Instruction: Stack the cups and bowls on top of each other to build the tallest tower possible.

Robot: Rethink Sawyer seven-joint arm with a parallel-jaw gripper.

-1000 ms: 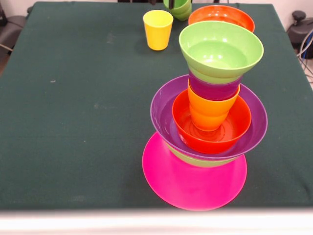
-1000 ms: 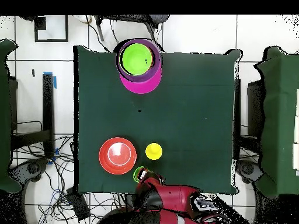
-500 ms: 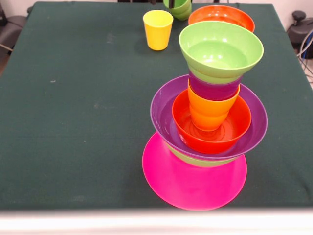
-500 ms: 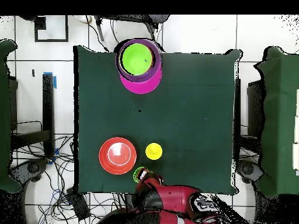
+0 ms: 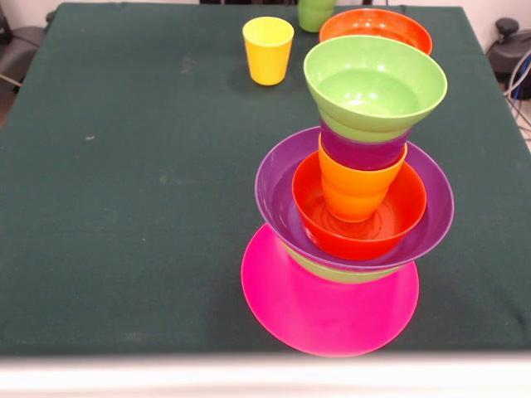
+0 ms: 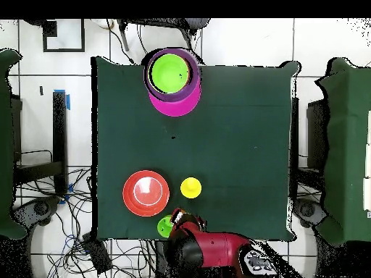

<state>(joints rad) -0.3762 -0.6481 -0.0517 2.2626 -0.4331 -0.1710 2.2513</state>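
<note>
Since the earlier frames, only the green piece [image 5: 315, 14] at 12 o'clock in the front view has changed: a moment back it read as an open-mouthed green cup or small bowl cut by the top edge, and now a plain green side wall shows, as it now stands upright. No pincer shows in this view. The tower [image 5: 355, 203] stands at about 4 o'clock on the worktop [image 5: 133, 166]: pink bowl [image 5: 315, 311] as the wide footing, a light green piece under the purple bowl [image 5: 278, 186], an orange-red bowl [image 5: 390, 232] nested in that, then the orange cup [image 5: 353, 191], the purple cup [image 5: 361, 152] and the light green bowl [image 5: 373, 87] on top. The yellow cup [image 5: 268, 50] and the spare orange-red bowl [image 5: 375, 29] wait near 12 and 1 o'clock.

From overhead, the arm [image 6: 210, 250] sits at 6 o'clock, its end over that green piece [image 6: 166, 226] at the worktop's edge (likely being picked up next). I cannot tell whether the pincer is released or clenched. That piece lies right at the arm's tip; the tower [image 6: 171, 72] is well apart at 12 o'clock, the yellow cup [image 6: 190, 188] and orange-red bowl [image 6: 146, 192] near the arm.
</note>
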